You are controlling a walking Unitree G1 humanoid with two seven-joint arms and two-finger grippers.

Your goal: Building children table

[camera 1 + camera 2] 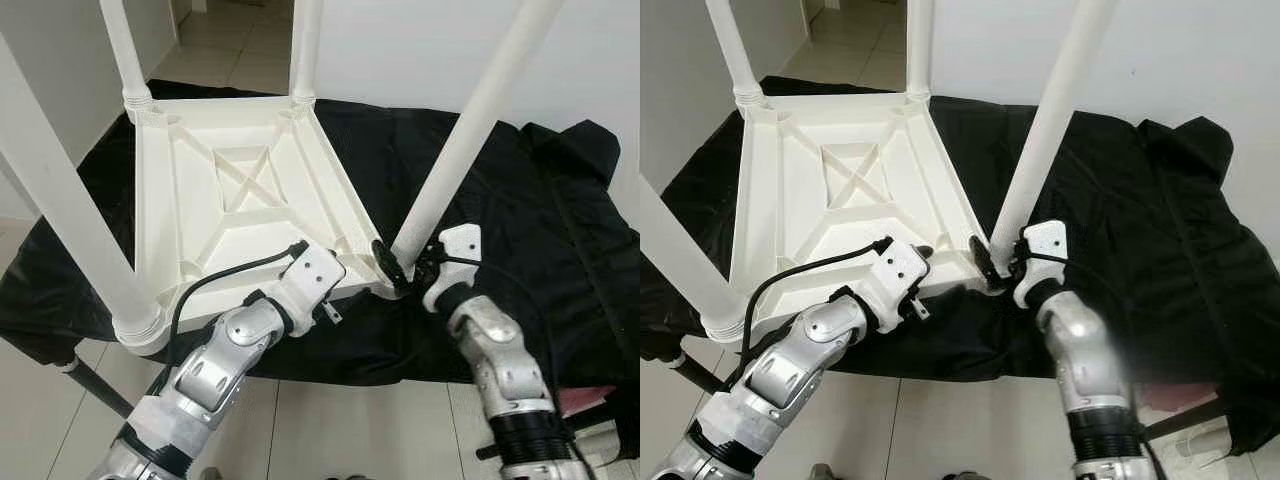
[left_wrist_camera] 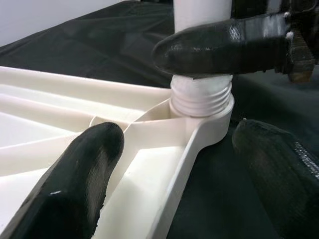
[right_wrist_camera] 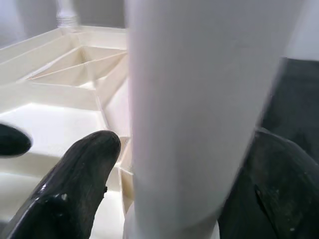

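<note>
Lying upside down on a black cloth (image 1: pixel 520 210) over the bench, the white children's table (image 1: pixel 235 205) has four legs pointing up. Right gripper (image 1: pixel 405 268) is open around the near-right leg (image 1: pixel 470 130) just above its threaded base, one finger (image 2: pixel 224 47) on each side. Left gripper (image 2: pixel 174 164) is spread wide, straddling the corner socket (image 2: pixel 202 107) rim, fingers not closing on it.
</note>
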